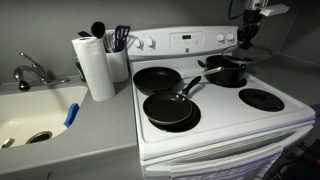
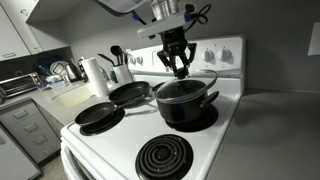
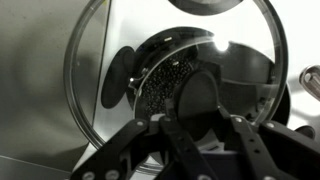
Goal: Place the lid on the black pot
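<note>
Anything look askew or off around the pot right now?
Yes. The lid looks tilted over the black pot, under the pincer. The frying pans sit flat on the stove. No spills visible.

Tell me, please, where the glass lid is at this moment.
In an exterior view the lid lies over the black pot on a rear burner of the stove, right below the gripper, with a frying pan as its next neighbour.

Kitchen corner: white electric stove (image 1: 225, 130) beside a grey countertop (image 1: 100, 135); pale sink (image 1: 12, 105) with chrome faucet (image 1: 32, 68); plain grey wall (image 1: 50, 20); white cabinets (image 2: 12, 35); soft indoor light.
</note>
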Robot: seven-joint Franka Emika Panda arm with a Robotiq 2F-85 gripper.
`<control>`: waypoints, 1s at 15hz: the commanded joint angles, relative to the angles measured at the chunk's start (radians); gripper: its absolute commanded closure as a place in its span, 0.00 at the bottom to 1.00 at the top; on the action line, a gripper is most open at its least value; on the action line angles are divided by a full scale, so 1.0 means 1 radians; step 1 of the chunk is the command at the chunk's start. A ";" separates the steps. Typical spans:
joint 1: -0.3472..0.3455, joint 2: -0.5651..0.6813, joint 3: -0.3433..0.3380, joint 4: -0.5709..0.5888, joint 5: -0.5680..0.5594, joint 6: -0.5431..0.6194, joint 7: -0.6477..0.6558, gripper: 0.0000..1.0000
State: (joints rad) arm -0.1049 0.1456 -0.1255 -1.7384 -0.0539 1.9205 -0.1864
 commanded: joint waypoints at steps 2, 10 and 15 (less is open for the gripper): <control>-0.039 0.103 0.021 0.158 0.119 -0.006 -0.118 0.87; -0.041 0.184 0.053 0.242 0.185 -0.011 -0.165 0.87; -0.040 0.171 0.052 0.192 0.170 0.015 -0.146 0.87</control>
State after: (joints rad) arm -0.1261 0.3296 -0.0854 -1.5327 0.1170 1.9242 -0.3331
